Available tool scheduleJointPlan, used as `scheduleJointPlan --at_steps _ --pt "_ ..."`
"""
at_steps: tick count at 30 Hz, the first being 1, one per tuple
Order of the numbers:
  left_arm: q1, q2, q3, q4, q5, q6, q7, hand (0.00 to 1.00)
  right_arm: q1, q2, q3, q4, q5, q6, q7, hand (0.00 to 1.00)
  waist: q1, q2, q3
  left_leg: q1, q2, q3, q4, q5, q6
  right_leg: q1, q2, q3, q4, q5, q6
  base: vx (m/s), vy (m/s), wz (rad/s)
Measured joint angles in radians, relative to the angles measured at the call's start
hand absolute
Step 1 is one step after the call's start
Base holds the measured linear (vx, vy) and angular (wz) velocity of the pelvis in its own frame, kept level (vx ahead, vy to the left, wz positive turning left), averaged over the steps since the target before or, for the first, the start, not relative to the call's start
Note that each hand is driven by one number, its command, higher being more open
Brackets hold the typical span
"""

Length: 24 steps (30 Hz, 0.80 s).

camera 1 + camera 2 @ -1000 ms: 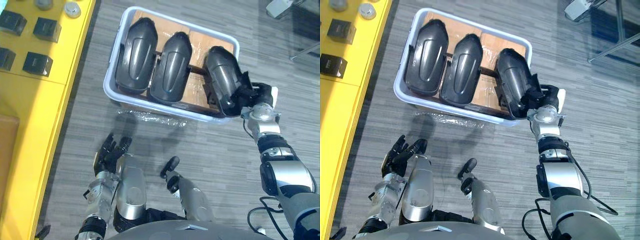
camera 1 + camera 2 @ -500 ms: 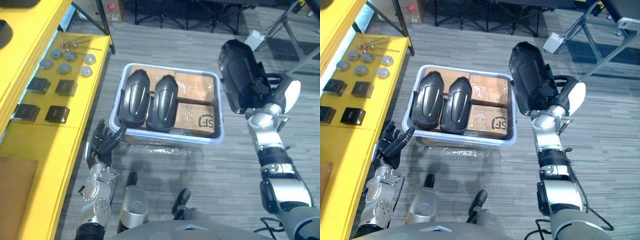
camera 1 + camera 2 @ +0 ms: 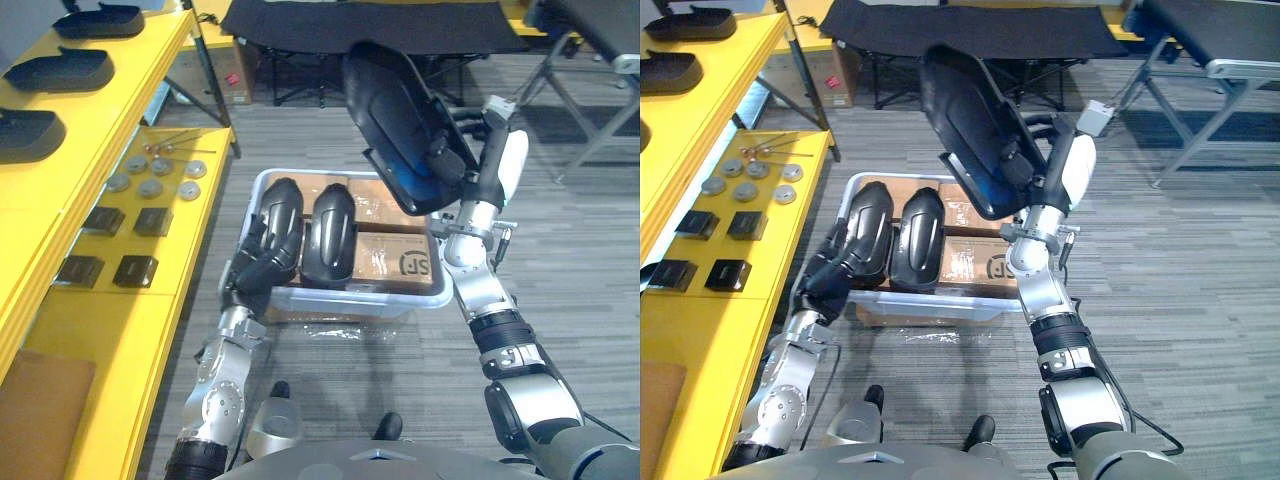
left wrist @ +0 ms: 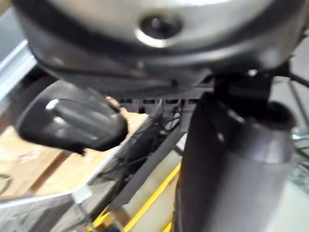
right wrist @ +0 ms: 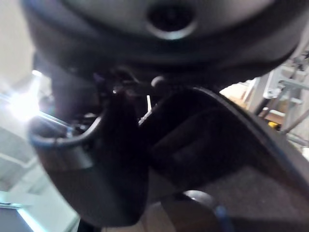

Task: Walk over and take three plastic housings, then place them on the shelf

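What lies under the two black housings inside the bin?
Brown cardboard boxes in the bin; the housings rest on them. The bin's floor is covered.

A pale tub (image 3: 350, 303) stands on the grey floor (image 3: 580, 260), with brown cardboard boxes (image 3: 395, 255) inside. Clear plastic film (image 3: 340, 335) lies just before it. Grey discs (image 3: 150, 188) and black blocks (image 3: 135, 270) sit to its left.

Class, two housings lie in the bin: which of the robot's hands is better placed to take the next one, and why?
Left. The left hand is at the leftmost housing in the bin; the right hand is shut on the raised housing, held above the bin.
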Motion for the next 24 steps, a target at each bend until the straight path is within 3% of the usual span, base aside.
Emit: scheduleJointPlan --at_steps 3,5,11,15,24 --pt "-0.062 0.0 0.0 0.096 -0.063 0.008 0.0 1.0 0.0 0.005 0.039 -0.023 0.002 -0.073 0.023 0.0 -0.033 0.0 -0.017 0.002 0.002 0.014 -0.006 0.001 0.001 -0.01 0.002 0.015 -0.006 0.009 -0.004 -0.02 0.004 -0.18" --pt "-0.095 0.0 -0.001 0.106 -0.105 0.005 0.0 1.0 0.001 0.006 0.051 -0.023 0.003 -0.098 0.039 0.0 -0.035 0.001 -0.018 0.005 0.003 0.026 -0.006 0.001 0.001 -0.01 0.003 0.025 -0.019 0.021 -0.004 -0.02 0.007 -0.15" --pt "-0.178 0.0 0.004 0.111 -0.149 -0.087 0.006 1.0 0.008 0.037 0.161 -0.022 0.003 -0.142 0.093 0.0 -0.054 0.015 -0.032 0.007 0.001 0.03 -0.008 0.002 0.001 -0.011 0.003 0.036 -0.019 0.023 -0.003 0.0 0.002 -0.01" --pt "-0.202 0.0 0.009 0.129 -0.226 -0.129 -0.001 1.0 0.02 0.048 0.211 -0.021 0.006 -0.165 0.13 0.0 -0.054 0.011 -0.053 0.01 -0.001 0.03 -0.017 0.004 0.001 -0.013 0.002 0.036 -0.019 0.023 -0.003 0.0 0.0 0.0" --pt "-0.202 0.003 0.027 0.136 -0.335 -0.143 -0.073 1.0 0.021 0.076 0.255 -0.016 0.067 -0.199 0.137 0.0 -0.057 0.001 -0.066 0.013 -0.003 0.029 -0.025 0.008 0.001 -0.013 0.001 0.036 -0.02 0.023 -0.003 0.0 0.0 0.0"
